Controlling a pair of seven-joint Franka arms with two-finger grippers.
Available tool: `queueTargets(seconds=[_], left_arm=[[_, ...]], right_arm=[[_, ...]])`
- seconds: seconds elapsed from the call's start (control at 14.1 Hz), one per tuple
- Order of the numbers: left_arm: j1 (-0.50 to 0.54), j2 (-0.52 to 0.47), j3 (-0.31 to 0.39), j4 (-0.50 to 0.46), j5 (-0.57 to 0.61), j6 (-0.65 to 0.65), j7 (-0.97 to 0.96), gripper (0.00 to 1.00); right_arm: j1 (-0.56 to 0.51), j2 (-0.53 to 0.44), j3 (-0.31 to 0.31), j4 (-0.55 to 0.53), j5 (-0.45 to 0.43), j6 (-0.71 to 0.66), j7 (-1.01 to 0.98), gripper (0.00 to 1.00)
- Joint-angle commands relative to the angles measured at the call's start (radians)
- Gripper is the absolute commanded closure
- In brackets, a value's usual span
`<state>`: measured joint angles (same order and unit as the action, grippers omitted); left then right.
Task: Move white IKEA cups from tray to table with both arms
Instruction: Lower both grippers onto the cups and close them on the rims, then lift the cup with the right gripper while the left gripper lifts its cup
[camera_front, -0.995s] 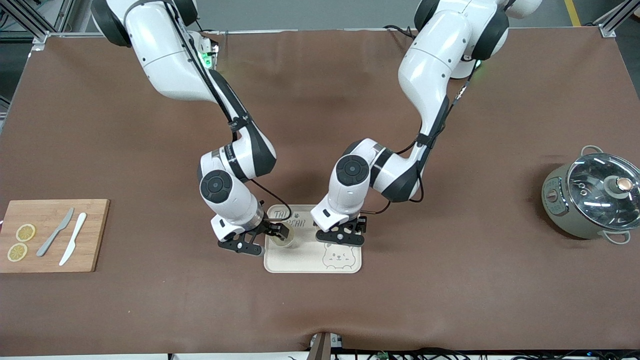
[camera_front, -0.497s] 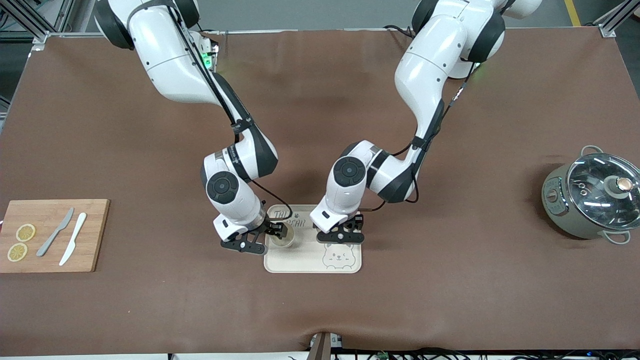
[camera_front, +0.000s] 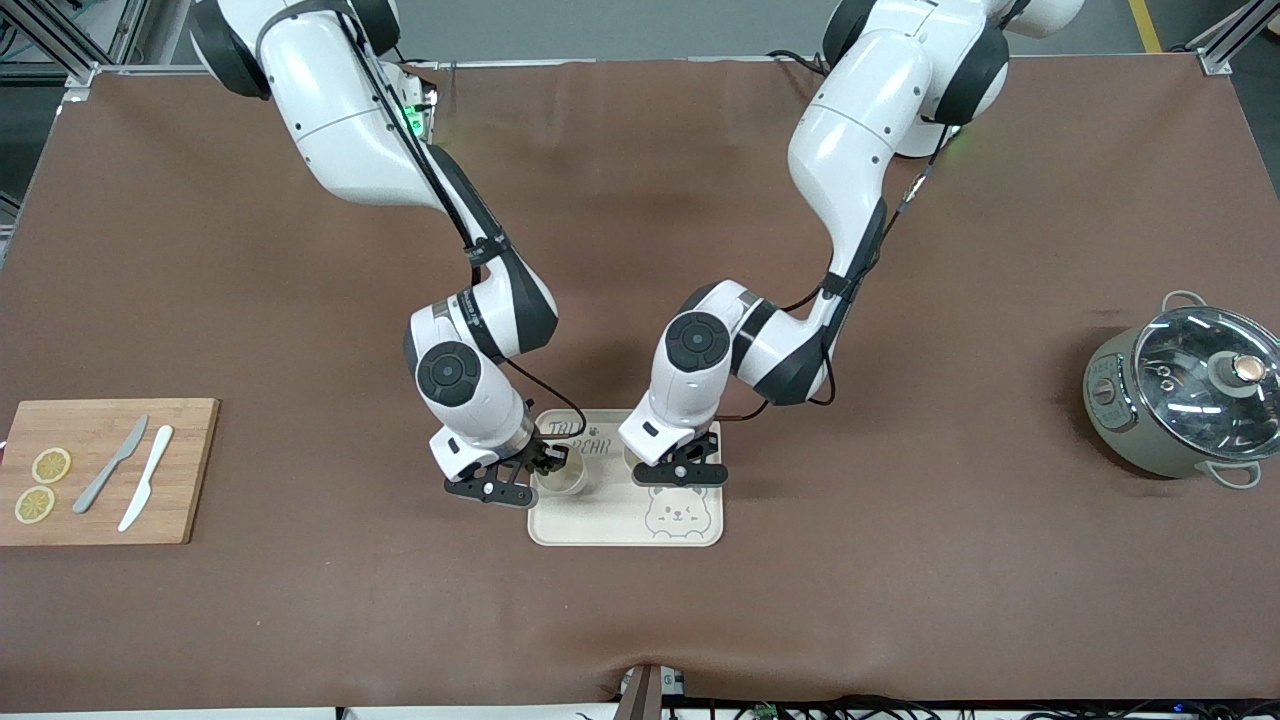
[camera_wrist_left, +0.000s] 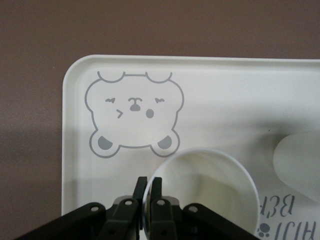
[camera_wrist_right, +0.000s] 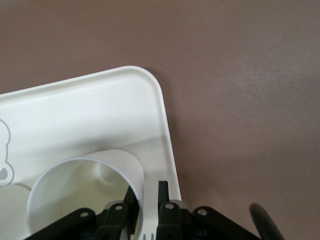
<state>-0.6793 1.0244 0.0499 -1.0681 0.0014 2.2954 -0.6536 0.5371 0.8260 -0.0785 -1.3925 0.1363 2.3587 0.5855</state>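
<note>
A cream bear tray (camera_front: 600, 522) lies between the arms. One white cup (camera_front: 566, 481) stands upright on it at the right arm's end. My right gripper (camera_front: 548, 464) is open around that cup's wall (camera_wrist_right: 80, 192): in the right wrist view (camera_wrist_right: 146, 193) one finger is inside the cup and the other stands clear outside. My left gripper (camera_front: 678, 470) is shut on the rim of the second white cup (camera_wrist_left: 212, 192), low over the tray (camera_wrist_left: 80, 150) beside the bear drawing. In the front view that cup is mostly hidden under the hand. The first cup shows blurred in the left wrist view (camera_wrist_left: 300, 160).
A wooden cutting board (camera_front: 105, 470) with two lemon slices and two knives lies at the right arm's end. A grey pot with a glass lid (camera_front: 1185, 390) stands at the left arm's end. Brown mat surrounds the tray.
Both hands have shifted slightly over the tray. The left hand has come down a little over its cup. The cup by the right gripper has stayed in place.
</note>
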Motion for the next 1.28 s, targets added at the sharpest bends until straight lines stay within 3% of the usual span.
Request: queueTargets(seconds=[0.0,0.14,0.36,0.5,0.71,0.99,1.21], left_arm=[[-0.002,0.000,0.013,0.013,-0.024,0.004,-0.009,1.00],[0.001,-0.027,0.013,0.008,-0.026,-0.007,-0.011,1.00],[0.006,-0.101,0.013,-0.022,-0.021,-0.155,0.002,1.00],[0.017,-0.179,0.013,-0.100,-0.020,-0.203,0.012,1.00],[0.040,-0.384,0.013,-0.357,-0.018,-0.171,0.075,1.00],[0.095,-0.731,0.012,-0.853,-0.020,0.080,0.202,1.00],[0.145,-0.918,0.012,-1.070,-0.020,0.093,0.322,1.00]], right_arm=[[0.014,0.001,-0.010,0.007,-0.014,-0.007,0.028,1.00],[0.001,-0.007,-0.010,0.016,-0.007,-0.022,0.023,1.00],[-0.034,-0.011,-0.010,0.075,-0.007,-0.101,0.022,1.00],[-0.071,-0.016,-0.012,0.101,-0.010,-0.134,0.013,1.00],[-0.129,-0.016,-0.009,0.145,-0.009,-0.174,-0.059,1.00],[-0.221,-0.027,-0.009,0.159,-0.010,-0.200,-0.253,1.00],[-0.320,-0.019,-0.010,0.159,-0.009,-0.199,-0.444,1.00]])
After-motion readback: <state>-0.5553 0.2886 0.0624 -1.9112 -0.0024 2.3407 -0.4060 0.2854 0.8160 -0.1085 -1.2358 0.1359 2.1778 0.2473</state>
